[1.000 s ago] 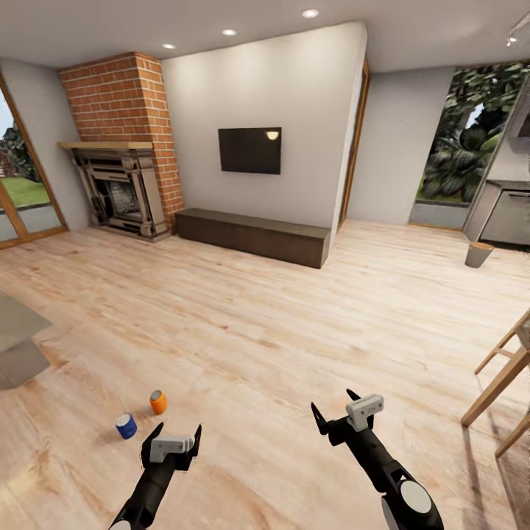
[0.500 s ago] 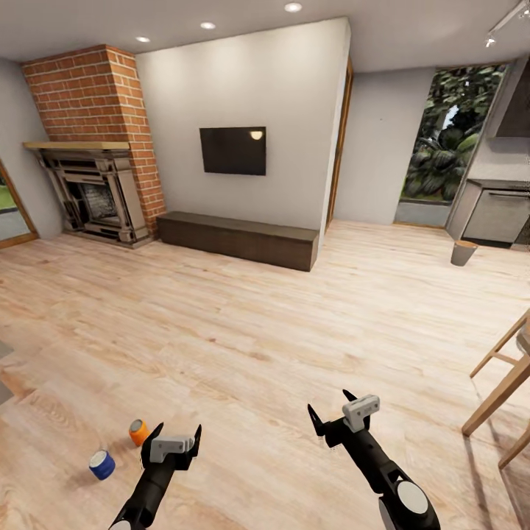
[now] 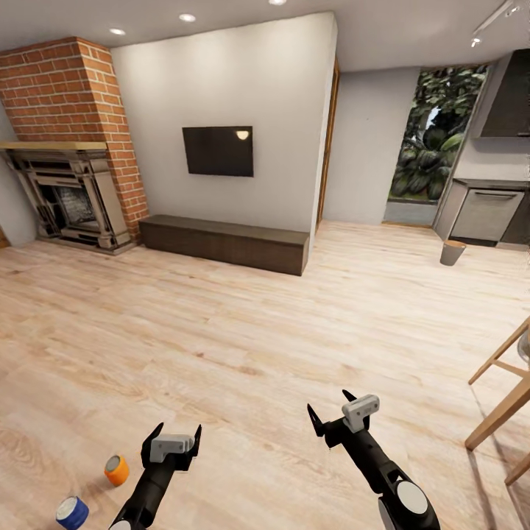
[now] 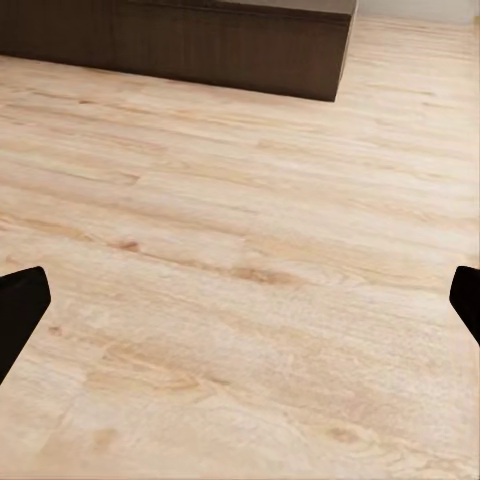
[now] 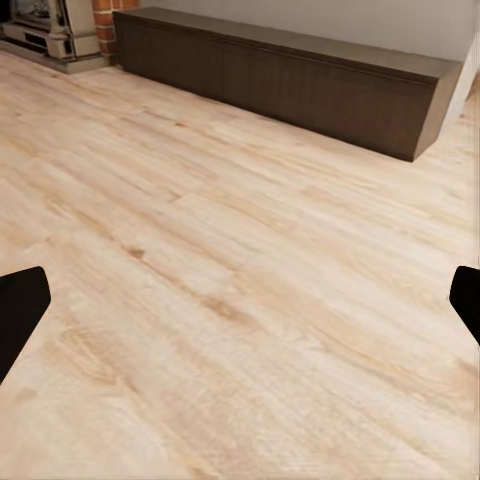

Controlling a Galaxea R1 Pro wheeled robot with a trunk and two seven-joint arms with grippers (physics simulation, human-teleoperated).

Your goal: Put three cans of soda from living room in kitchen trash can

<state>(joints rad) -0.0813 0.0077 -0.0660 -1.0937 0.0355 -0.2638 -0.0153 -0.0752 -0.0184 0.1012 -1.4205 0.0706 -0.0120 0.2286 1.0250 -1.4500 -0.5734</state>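
While the head view takes in a big open room, most of it is one pale wood floor (image 3: 243,331). At the back: one white wall with one dark TV (image 3: 218,150), one brick fireplace (image 3: 66,147) at far left, one long dark low cabinet (image 3: 224,243) under the TV. Far right is the kitchen (image 3: 493,191) corner with a grey appliance front and one window onto greenery. One tash can (image 3: 452,252), grey with a brown rim, stands on the floor just in front of that kitchen corner, well apart from the robot. Pale wooden chair legs (image 3: 504,383) cut in at the right edge.

Two arms reach in from below. Left pincer (image 3: 177,433) is spread wide, nothing between its tips, hovering above the floor. Right pincer (image 3: 331,408) likewise gapes wide and carries nothing.

Two cans counted on the floor at lower left: one orange can (image 3: 115,470) lying just beside the left arm, and one blue can (image 3: 72,512) near it, closer to the frame corner; the two are apart, not touching. Both show grey metal tops.

Left wrist view: floor planks, the dark cabinet (image 4: 200,45) along the far edge, two black fingertips (image 4: 18,312) at the picture's sides, wide apart. Right wrist view: same cabinet (image 5: 300,80) seen at an angle, plus a corner of the fireplace (image 5: 50,25), and black fingertips (image 5: 18,305) wide apart. Cans and tash can show up in the head view.
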